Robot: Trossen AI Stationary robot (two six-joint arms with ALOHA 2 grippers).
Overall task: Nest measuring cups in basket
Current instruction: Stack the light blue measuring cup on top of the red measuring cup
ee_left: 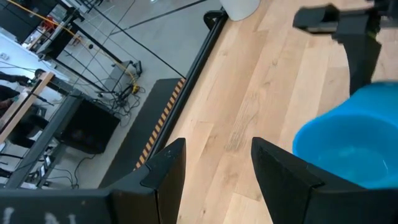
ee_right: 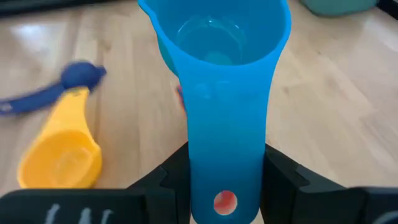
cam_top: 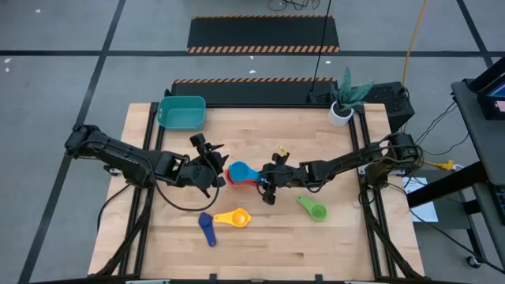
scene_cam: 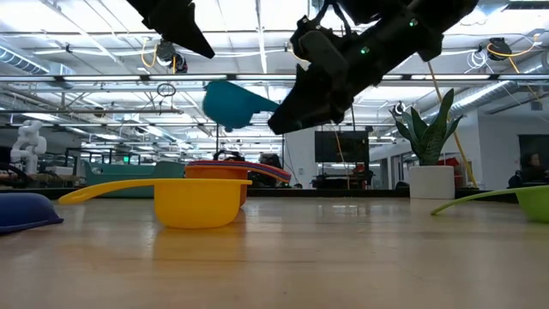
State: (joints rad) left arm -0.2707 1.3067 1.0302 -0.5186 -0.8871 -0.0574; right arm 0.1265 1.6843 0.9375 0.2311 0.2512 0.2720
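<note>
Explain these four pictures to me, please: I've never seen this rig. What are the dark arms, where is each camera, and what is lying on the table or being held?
Two robot arms work at a wooden table. One camera looks straight down, one sits at table height, and one rides on each wrist. The right gripper is shut on the handle of a blue measuring cup, lifted above an orange cup. The left gripper is open and empty beside it. On the table lie a yellow cup, a dark blue cup and a green cup. The teal basket and a potted plant stand at the far edge.
</note>
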